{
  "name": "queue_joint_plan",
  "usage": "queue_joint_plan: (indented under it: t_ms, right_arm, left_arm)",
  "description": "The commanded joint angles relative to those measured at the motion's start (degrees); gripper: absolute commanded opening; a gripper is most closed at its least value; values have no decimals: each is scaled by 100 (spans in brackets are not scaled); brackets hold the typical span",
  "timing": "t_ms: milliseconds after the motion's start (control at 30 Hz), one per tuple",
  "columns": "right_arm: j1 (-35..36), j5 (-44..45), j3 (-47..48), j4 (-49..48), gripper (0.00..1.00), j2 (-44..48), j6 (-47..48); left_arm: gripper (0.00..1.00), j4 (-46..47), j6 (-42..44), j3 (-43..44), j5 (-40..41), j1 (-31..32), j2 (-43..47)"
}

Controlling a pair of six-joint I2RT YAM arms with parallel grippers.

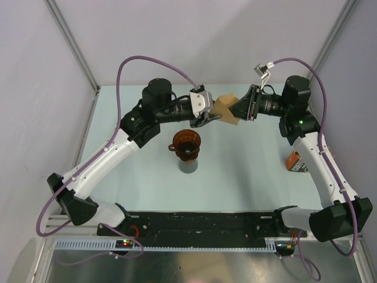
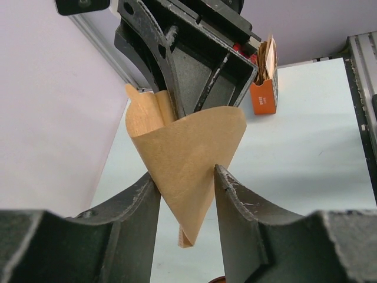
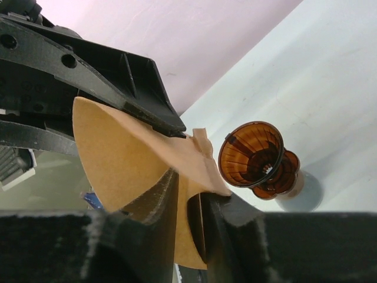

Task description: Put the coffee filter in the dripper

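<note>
The tan coffee filter point(image 1: 225, 109), puffed open into a cone, hangs in the air over the back of the table between both grippers. My left gripper point(image 1: 211, 118) has its jaws part open on both sides of the cone point(image 2: 188, 147) near its point. My right gripper point(image 1: 238, 109) pinches the filter's wall point(image 3: 118, 153), one finger inside the cone and one outside. The reddish-brown dripper point(image 1: 186, 143) stands upright on a grey beaker point(image 1: 189, 167), below and to the left of the filter, with nothing in its funnel point(image 3: 250, 154).
An orange-brown printed box point(image 1: 294, 160) stands near the right edge of the table, beside the right arm. Purple cables loop over both arms. Pale walls close in the back and sides.
</note>
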State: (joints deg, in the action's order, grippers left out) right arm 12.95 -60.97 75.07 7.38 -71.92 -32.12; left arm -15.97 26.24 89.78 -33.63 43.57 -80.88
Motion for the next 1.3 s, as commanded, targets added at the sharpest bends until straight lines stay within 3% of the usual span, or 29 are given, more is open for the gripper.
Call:
queue_joint_plan:
  t_ms: [0, 67, 133, 233, 333, 467, 600, 767, 900, 1033, 1267]
  right_arm:
    - [51, -115, 154, 164, 14, 81, 173]
    - [39, -108, 150, 123, 4, 55, 156]
    - [25, -88, 149, 53, 1, 53, 185]
    - [29, -41, 158, 77, 0, 100, 541]
    - [143, 240, 293, 650, 0, 191, 1567]
    - [538, 1627, 392, 1512, 0, 385, 3597]
    - [806, 2953, 381, 1612, 0, 414, 4399]
    - [1068, 3887, 379, 1344, 0, 392, 4143]
    - [1278, 4753, 377, 1046, 0, 392, 3530]
    - [1476, 5404, 378, 820, 0, 381, 3121]
    - [1793, 6056, 377, 559, 0, 291, 2875]
  left_arm:
    - [44, 44, 259, 43, 1, -41, 174]
    - [42, 44, 296, 21, -55, -37, 188]
    - [44, 44, 308, -26, -230, -41, 246]
    - [66, 44, 199, -98, -338, -49, 348]
    - [79, 48, -225, -84, -139, -77, 419]
    - [82, 43, -1165, 131, -81, -363, 459]
    - [80, 43, -1633, 217, -4, -512, 521]
    - [80, 47, -1773, 327, 1129, -334, 327]
    - [85, 46, -2518, 507, 2117, -230, 95]
    - [87, 75, -3242, 527, 2376, -207, -18]
    - [85, 82, -3729, 756, 2665, -165, -416]
